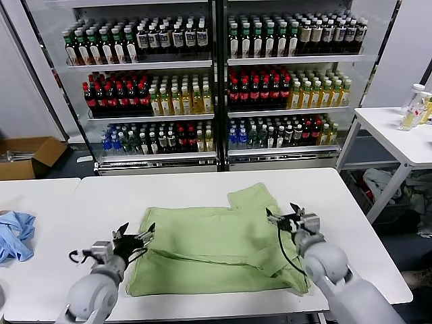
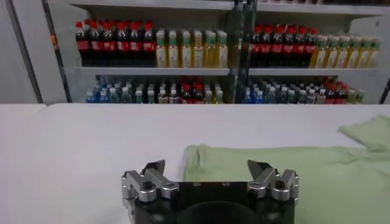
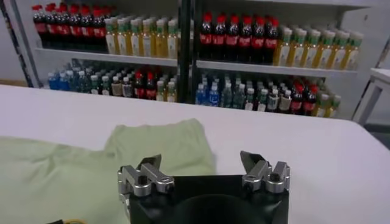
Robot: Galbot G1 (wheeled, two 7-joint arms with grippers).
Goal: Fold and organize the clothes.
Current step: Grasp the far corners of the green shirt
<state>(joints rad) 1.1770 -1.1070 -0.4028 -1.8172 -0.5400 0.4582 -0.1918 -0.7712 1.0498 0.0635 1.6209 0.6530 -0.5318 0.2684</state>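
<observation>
The light green shirt (image 1: 216, 246) lies partly folded on the white table (image 1: 202, 185), its front part doubled over and one sleeve (image 1: 255, 197) sticking out toward the back. My left gripper (image 1: 133, 237) hangs open over the shirt's left edge, holding nothing. On the other side, my right gripper (image 1: 290, 214) is open too, just above the shirt's right edge below the sleeve. In the left wrist view the left gripper (image 2: 208, 168) points at the shirt (image 2: 292, 182). In the right wrist view the right gripper (image 3: 201, 163) faces the sleeve (image 3: 161, 143). No print or buttons show.
A light blue cloth (image 1: 15, 235) lies at the left on a neighbouring table (image 1: 34, 196). Behind the table stand drink coolers (image 1: 216, 81) full of bottles. A cardboard box (image 1: 27, 156) is on the floor at left, and a side table (image 1: 398, 131) with bottles (image 1: 415, 106) at right.
</observation>
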